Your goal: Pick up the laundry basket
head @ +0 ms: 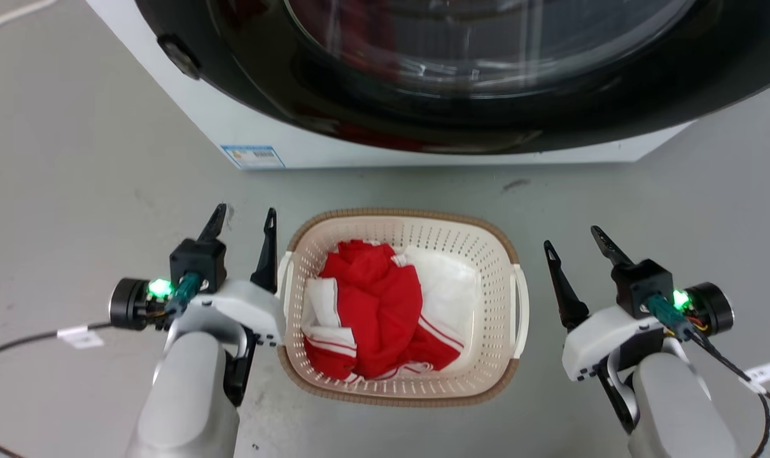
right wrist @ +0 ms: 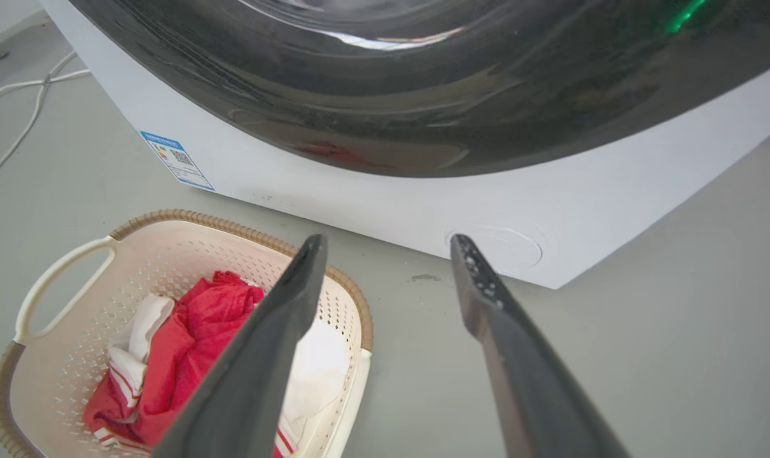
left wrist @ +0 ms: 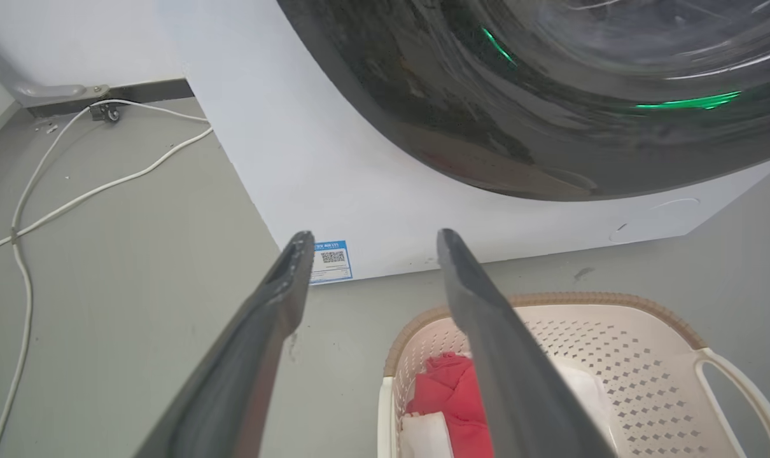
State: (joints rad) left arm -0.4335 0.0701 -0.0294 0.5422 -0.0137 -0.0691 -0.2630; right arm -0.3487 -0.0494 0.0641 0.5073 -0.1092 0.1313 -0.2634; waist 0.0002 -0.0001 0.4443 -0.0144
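The laundry basket (head: 487, 254) sits on the grey floor between my two arms, cream-white and perforated with a brown woven rim and white side handles. Red and white clothes (head: 375, 305) lie inside it. My left gripper (head: 245, 219) is open just beside the basket's left handle (head: 285, 280), its inner finger close to the rim. My right gripper (head: 573, 238) is open a short way to the right of the right handle (head: 520, 312), apart from it. The basket (left wrist: 620, 356) lies low right in the left wrist view and low left (right wrist: 60, 305) in the right wrist view.
A white washing machine (head: 270, 127) with a large dark round door (head: 461, 76) stands right behind the basket. White cables (left wrist: 73, 197) trail over the floor to the left. Black cables (head: 16, 346) hang from both wrists.
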